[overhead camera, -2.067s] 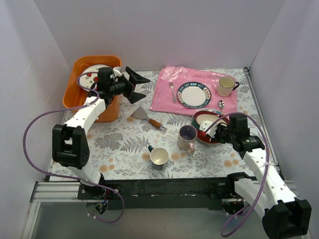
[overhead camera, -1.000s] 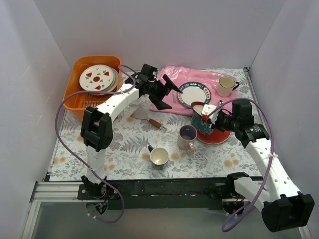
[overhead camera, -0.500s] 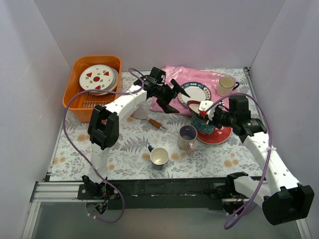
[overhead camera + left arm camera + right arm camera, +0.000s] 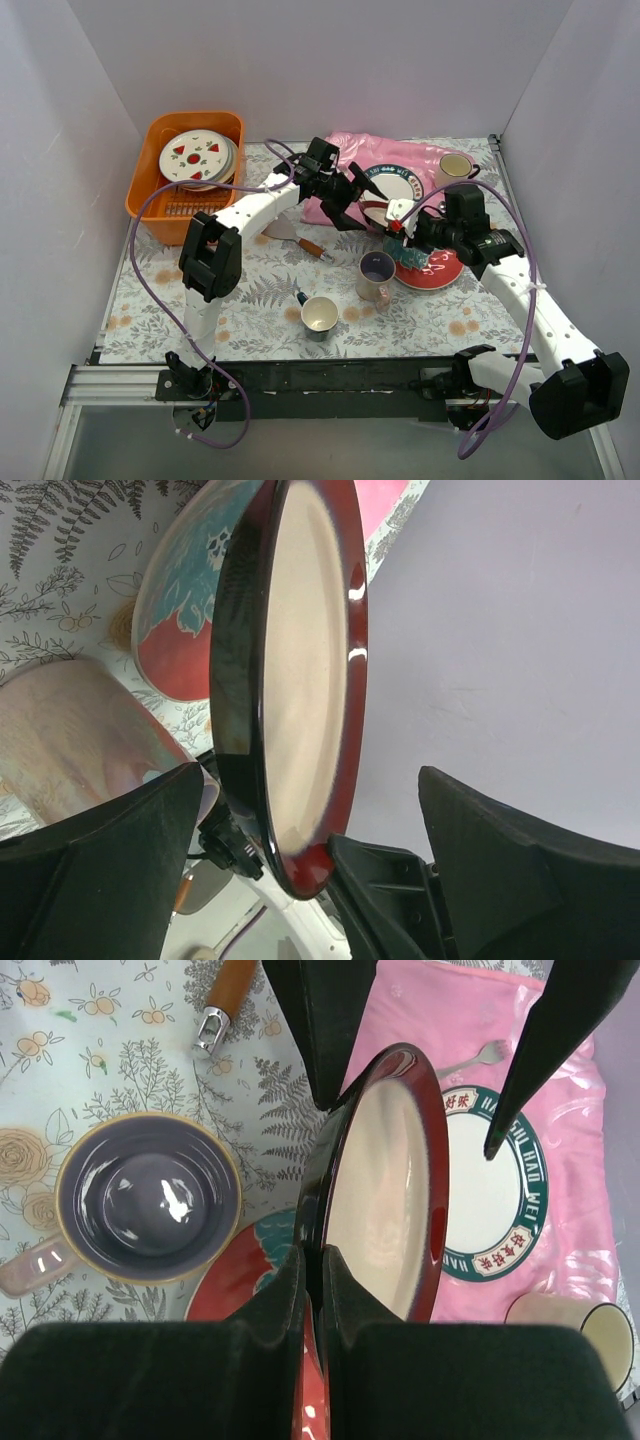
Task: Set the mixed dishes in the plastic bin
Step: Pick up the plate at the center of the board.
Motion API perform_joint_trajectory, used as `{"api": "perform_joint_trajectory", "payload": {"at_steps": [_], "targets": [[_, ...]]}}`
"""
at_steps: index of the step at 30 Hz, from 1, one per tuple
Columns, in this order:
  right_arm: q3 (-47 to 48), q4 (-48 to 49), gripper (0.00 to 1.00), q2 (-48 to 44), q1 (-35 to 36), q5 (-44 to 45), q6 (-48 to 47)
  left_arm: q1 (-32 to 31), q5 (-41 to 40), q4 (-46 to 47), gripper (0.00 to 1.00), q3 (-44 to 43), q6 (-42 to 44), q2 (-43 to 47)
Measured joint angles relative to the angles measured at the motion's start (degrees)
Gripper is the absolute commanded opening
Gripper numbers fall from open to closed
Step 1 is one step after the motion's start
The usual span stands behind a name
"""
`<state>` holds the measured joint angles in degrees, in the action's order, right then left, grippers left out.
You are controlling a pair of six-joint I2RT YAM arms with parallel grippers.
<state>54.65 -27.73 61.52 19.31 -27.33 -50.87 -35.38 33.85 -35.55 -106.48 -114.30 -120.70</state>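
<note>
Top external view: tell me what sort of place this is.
Probably a robot lab cell staged as a dining table: white walls enclose it, the left arm and right arm stand on a metal rail, and a floral tablecloth carries a lilac mug and orange plastic bin.

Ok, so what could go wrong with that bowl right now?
The right gripper pinches the beige bowl by its rim, on edge, so it could twist or slip before the open left gripper around it closes. If dropped, it could hit the lilac mug or the red-rimmed teal plate below.
</note>
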Motion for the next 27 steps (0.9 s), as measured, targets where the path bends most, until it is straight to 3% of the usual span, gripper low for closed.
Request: {"api": "perform_joint_trajectory", "payload": {"at_steps": [6, 12, 13, 17, 23, 27], "targets": [[0.7, 1.0, 0.01, 1.0, 0.8, 0.1, 0.0, 0.0, 0.7, 1.6, 0.67, 0.9, -0.2, 0.0], [0.9, 1.3, 0.01, 1.2, 1.1, 0.7, 0.2, 0.0, 1.3, 2.4, 0.31, 1.8, 0.1, 0.0], [1.0, 1.4, 0.01, 1.2, 1.1, 0.9, 0.2, 0.0, 1.4, 2.5, 0.21, 1.9, 0.0, 0.0], [1.4, 2.0, 0.01, 1.2, 1.4, 1.7, -0.1, 0.0, 1.7, 4.1, 0.02, 2.9, -0.1, 0.0], [1.4, 1.9, 0.01, 1.2, 1.4, 1.7, -0.1, 0.1, 2.0, 6.8, 0.00, 4.3, 0.3, 0.4], [1.7, 1.3, 0.20, 1.2, 1.6, 0.9, -0.1, 0.6, 3.3, 12.6, 0.00, 8.8, 0.5, 2.1]]}}
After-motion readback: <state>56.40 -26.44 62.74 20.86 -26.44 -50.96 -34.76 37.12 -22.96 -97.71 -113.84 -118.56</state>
